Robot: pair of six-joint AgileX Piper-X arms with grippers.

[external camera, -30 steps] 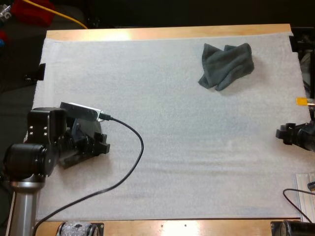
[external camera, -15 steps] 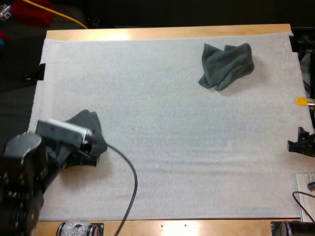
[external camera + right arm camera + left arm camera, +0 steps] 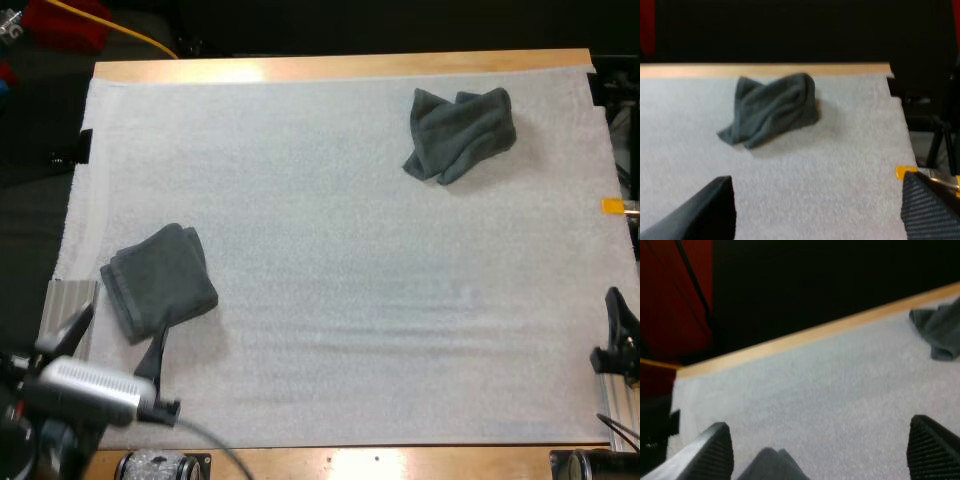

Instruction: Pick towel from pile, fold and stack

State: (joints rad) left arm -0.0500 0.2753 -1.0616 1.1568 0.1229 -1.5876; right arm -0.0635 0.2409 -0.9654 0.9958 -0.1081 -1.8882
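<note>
A folded dark grey-green towel (image 3: 158, 280) lies flat at the mat's left side. Just in front of it, toward the near left corner, my left gripper (image 3: 115, 340) is open and holds nothing. In the left wrist view its fingers (image 3: 710, 452) stand wide apart, with the folded towel's edge (image 3: 771, 465) between and below them. A crumpled towel (image 3: 460, 132) sits at the far right of the mat, and it appears again as a crumpled towel (image 3: 772, 107) ahead of my right gripper (image 3: 816, 179), which is open. My right gripper (image 3: 618, 335) hangs at the mat's right edge.
The white mat (image 3: 340, 250) covers the wooden table (image 3: 340, 68). Ribbed metal plates lie at the near left (image 3: 60, 305) and near right (image 3: 620, 400) edges.
My left arm has drawn back toward the near left corner, uncovering the folded towel and leaving it on the mat. My right gripper has slid back and nearer along the right edge.
</note>
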